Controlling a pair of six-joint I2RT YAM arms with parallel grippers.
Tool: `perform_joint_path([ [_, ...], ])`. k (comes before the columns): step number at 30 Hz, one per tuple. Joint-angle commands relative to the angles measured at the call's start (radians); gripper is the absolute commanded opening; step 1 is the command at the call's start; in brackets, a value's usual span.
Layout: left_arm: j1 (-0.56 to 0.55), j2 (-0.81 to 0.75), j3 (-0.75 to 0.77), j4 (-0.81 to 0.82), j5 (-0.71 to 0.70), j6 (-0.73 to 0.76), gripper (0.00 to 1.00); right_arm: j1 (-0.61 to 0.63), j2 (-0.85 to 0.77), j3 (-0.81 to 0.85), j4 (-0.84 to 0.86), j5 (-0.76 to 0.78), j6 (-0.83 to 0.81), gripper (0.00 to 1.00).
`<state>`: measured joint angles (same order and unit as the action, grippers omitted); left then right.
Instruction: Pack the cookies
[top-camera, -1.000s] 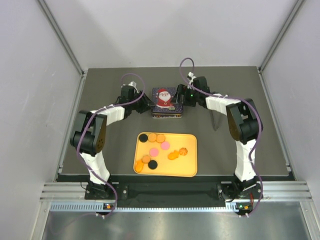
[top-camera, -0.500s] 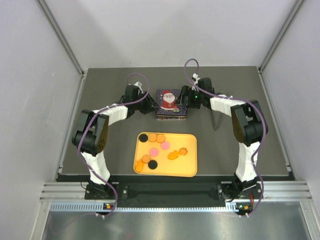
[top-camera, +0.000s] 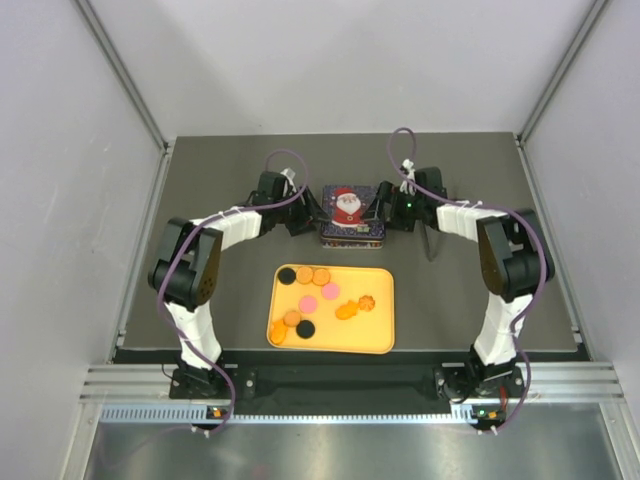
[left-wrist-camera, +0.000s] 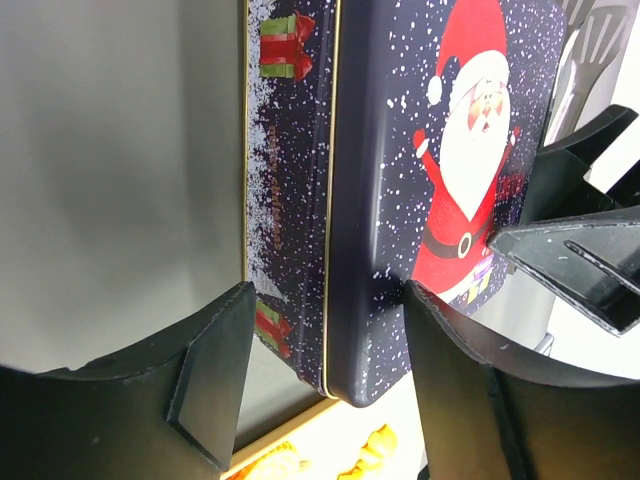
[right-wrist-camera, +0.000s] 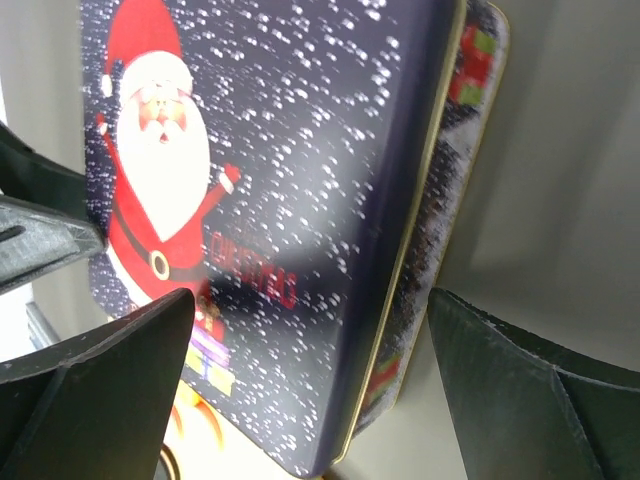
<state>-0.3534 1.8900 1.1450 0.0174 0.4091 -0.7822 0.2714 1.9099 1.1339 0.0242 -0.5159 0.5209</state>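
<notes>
The cookies (top-camera: 312, 298), orange, pink and black rounds, lie on a yellow tray (top-camera: 378, 335) in front of the arms. Behind the tray sits a dark blue Santa tin (top-camera: 352, 212) with its lid on. My left gripper (top-camera: 308, 215) is at the tin's left end and my right gripper (top-camera: 386, 208) at its right end. In the left wrist view the left gripper (left-wrist-camera: 328, 320) is open, straddling the tin's (left-wrist-camera: 380, 200) near corner, with a gap at the outer finger (left-wrist-camera: 215, 370). In the right wrist view the right gripper (right-wrist-camera: 310, 300) stands open across the tin's (right-wrist-camera: 300, 150) edge.
Grey walls enclose the dark table (top-camera: 220, 170) on three sides. A grey slotted utensil (left-wrist-camera: 590, 40) lies just right of the tin. The tray's rim (left-wrist-camera: 290, 435) and orange cookies (left-wrist-camera: 380, 448) show below the tin in the left wrist view.
The tin and both grippers have shifted to the right and slightly nearer the tray. Both pairs of jaws have spread wider around the tin's ends.
</notes>
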Motion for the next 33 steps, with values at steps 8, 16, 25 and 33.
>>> perform_joint_path([
  [8, -0.013, 0.034, 0.007, -0.096, -0.013, 0.040, 0.66, 0.077, -0.164, 0.038, -0.104, 0.295, -0.104, 1.00],
  [16, -0.013, 0.031, 0.019, -0.082, 0.007, 0.038, 0.66, 0.032, -0.167, 0.003, -0.103, 0.192, -0.070, 1.00],
  [25, -0.021, 0.040, 0.033, -0.042, 0.023, 0.026, 0.69, 0.023, -0.146, -0.091, 0.039, 0.017, 0.031, 0.98],
  [33, -0.038, 0.047, 0.058, -0.046, 0.000, 0.035, 0.70, -0.014, -0.172, -0.141, 0.105, -0.061, 0.080, 0.85],
])
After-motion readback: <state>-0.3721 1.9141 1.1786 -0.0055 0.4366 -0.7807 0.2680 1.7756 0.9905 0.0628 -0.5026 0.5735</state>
